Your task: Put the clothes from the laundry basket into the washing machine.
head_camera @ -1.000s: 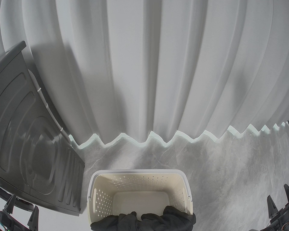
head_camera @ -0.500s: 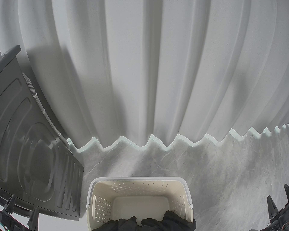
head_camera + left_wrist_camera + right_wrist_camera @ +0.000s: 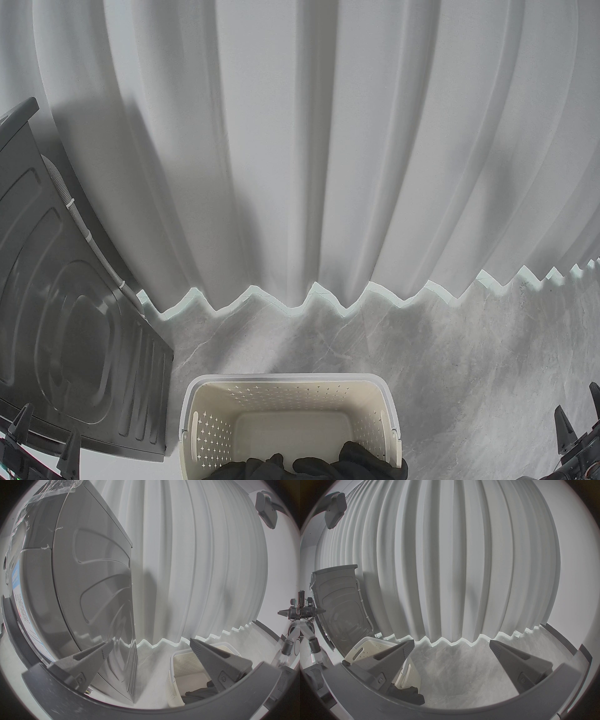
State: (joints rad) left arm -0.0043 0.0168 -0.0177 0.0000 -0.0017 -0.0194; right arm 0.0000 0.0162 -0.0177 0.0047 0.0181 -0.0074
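The left gripper (image 3: 47, 431) and right gripper (image 3: 576, 403) hang empty, fingers spread, flanking the basket (image 3: 287, 377); dark clothes (image 3: 312, 467) bunch against its near wall. A shallow pinch could drop trailing cloth short of the washing machine (image 3: 62, 325) beside it.

Metal, plastic, cloth, stone-look floor.
The washing machine (image 3: 69, 337) had a smooth, softly glossy grey sheet-metal side and a ribbed plastic hose (image 3: 76, 219). The laundry basket (image 3: 284, 379) was matt cream plastic; the clothes (image 3: 350, 462) were matt black cloth. The curtain (image 3: 312, 156) was matt white fabric; the floor (image 3: 469, 350) looked like smooth grey marble.
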